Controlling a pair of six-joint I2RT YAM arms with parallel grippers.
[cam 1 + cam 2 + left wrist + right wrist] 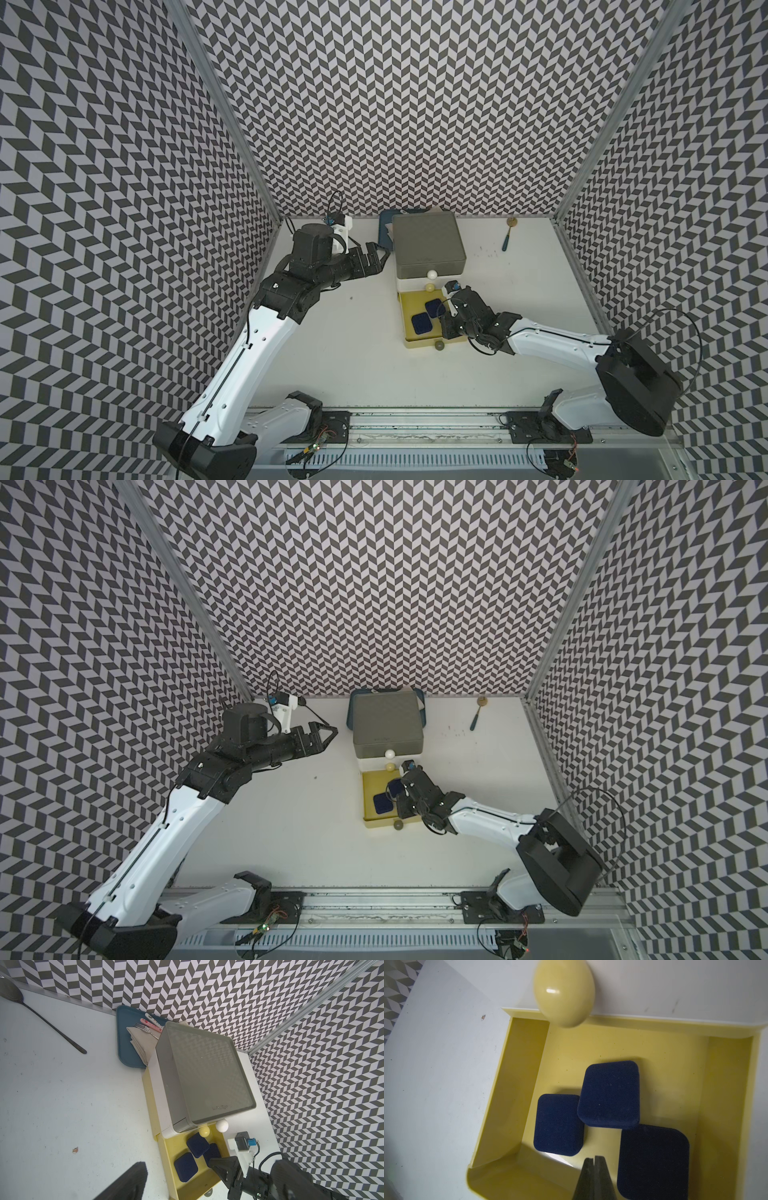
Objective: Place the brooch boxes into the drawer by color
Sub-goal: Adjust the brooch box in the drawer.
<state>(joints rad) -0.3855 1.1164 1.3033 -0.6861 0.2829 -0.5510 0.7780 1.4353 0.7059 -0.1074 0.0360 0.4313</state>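
Note:
The drawer chest (428, 245) stands at the back middle, grey tier on top. Its yellow bottom drawer (405, 328) is pulled out toward the front, its grey knob (438, 345) at the front. Three navy brooch boxes (558, 1124) (609, 1095) (653, 1161) lie inside, one leaning on its neighbours. My right gripper (594, 1159) is shut on nothing and hangs over the drawer's front right, close beside the boxes (420, 323). My left gripper (380, 257) is open and empty, left of the chest's grey tier.
A dark blue tray (128, 1043) with a napkin, a fork and spoons sits behind the chest at the back wall. A blue-handled spoon (508, 237) lies at the back right. A long dark spoon (41, 1016) lies at the back left. Patterned walls close three sides.

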